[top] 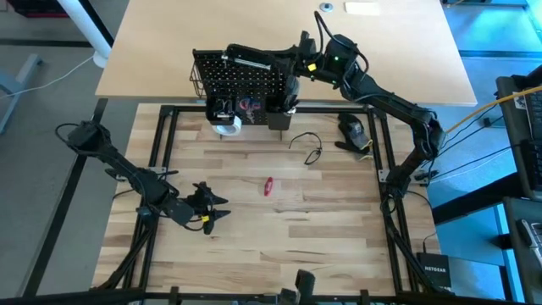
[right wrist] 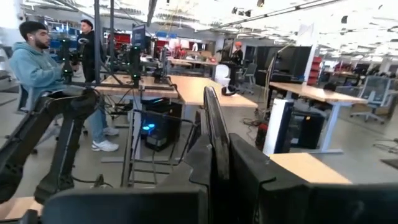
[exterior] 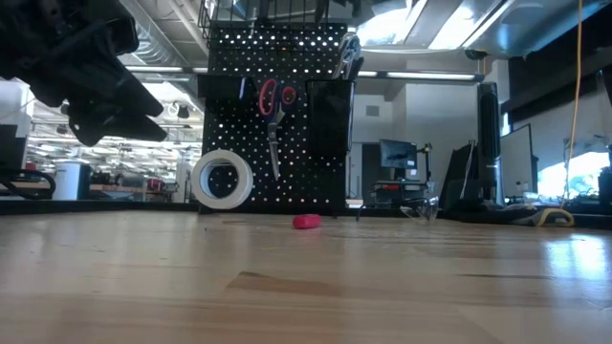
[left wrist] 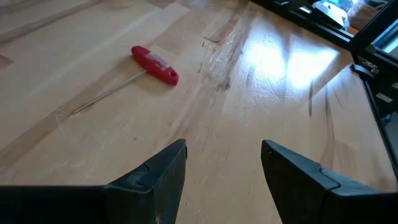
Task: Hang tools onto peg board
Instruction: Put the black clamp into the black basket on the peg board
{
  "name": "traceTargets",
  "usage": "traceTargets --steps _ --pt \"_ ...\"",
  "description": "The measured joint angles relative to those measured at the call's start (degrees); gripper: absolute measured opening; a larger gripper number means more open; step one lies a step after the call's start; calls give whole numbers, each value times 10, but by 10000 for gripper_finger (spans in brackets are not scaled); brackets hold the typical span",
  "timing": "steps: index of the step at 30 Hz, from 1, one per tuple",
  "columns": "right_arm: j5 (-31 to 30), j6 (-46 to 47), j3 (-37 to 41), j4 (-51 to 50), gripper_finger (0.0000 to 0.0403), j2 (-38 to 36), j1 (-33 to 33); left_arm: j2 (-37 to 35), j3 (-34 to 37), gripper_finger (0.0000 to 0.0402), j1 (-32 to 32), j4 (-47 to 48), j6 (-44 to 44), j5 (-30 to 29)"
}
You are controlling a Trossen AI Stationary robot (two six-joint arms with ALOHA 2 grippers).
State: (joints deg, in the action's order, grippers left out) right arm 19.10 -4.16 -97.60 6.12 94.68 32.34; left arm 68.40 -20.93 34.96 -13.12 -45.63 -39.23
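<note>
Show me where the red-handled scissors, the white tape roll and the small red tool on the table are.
red-handled scissors [exterior: 273, 98], low view, on the red handle loops.
white tape roll [exterior: 221, 179], low view, on the roll's white face.
small red tool [left wrist: 155, 64], left wrist view, on its red handle.

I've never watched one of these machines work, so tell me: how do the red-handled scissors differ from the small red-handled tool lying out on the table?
The scissors hang upright on the peg board, blades pointing down; the small red-handled tool lies flat on the table, away from the board. The scissors have two looped handles; the small tool has one stubby handle with a thin wire-like shaft. Both have red grips, and neither is held.
</note>
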Motion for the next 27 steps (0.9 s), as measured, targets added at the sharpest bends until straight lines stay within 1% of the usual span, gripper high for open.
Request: traceTargets --steps 10,16,18,27 --pt "5 44 0 -2 33 12 7 0 0 196 -5 0 16 0" --pt "-7 55 0 -9 34 13 7 0 0 196 -5 0 24 0" --pt "-11 55 0 -13 42 13 6 0 0 196 -5 0 24 0" --pt "-30 54 0 -14 98 12 7 0 0 196 -5 0 24 0"
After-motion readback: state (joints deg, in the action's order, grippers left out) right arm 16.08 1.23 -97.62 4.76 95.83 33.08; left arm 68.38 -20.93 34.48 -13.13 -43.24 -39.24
